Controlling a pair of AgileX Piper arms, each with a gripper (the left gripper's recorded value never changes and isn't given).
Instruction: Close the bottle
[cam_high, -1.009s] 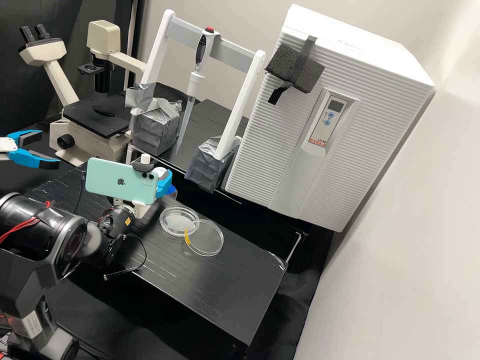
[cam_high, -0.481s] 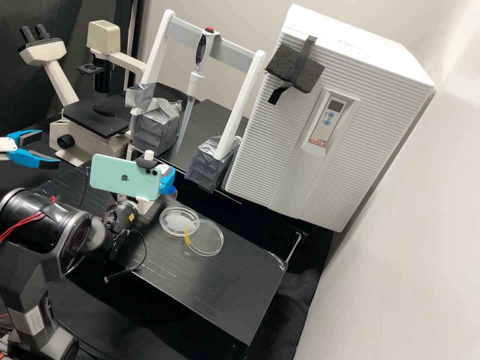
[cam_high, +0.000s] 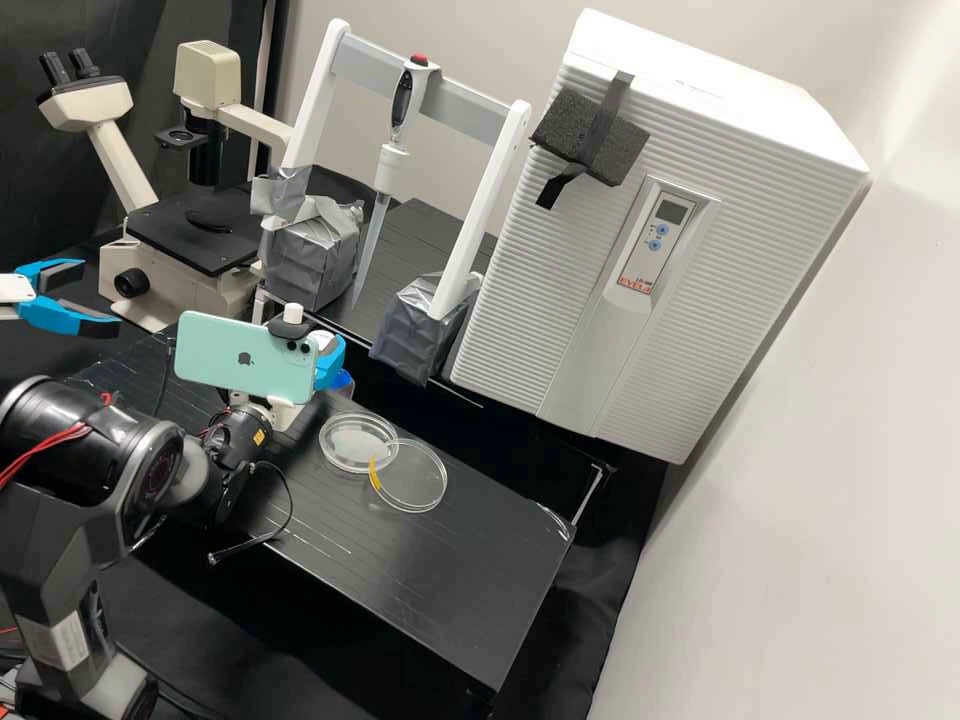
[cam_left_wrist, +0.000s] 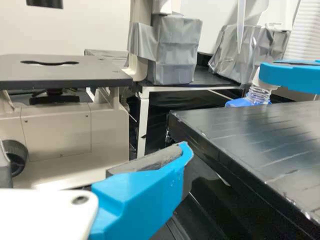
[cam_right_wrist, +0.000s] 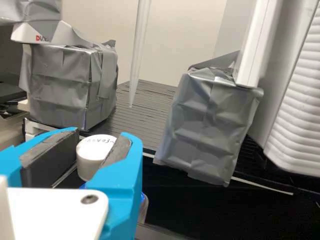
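In the right wrist view my right gripper (cam_right_wrist: 87, 145) is shut on a small white round cap (cam_right_wrist: 96, 150), held between its dark pads. In the high view that gripper (cam_high: 333, 362) hovers at the bench's back left, under a mint phone (cam_high: 245, 358) mounted on its wrist. The left wrist view shows the clear bottle (cam_left_wrist: 259, 94) standing just below the right gripper's blue finger (cam_left_wrist: 292, 75), with a blue part just below its neck. Whether the cap touches the bottle's neck is hidden. My left gripper (cam_high: 48, 295) hangs open and empty off the bench's left side.
Two clear petri dishes (cam_high: 385, 460) lie overlapping mid-bench. A pipette (cam_high: 385, 170) hangs from a white stand with tape-wrapped feet (cam_high: 310, 250) behind the bottle. A microscope (cam_high: 170, 230) stands at the back left, a big white ribbed machine (cam_high: 660, 240) at the right.
The right wrist with its phone tilted and rose slightly, then settled back a little, staying above the bottle. The left arm has kept still.
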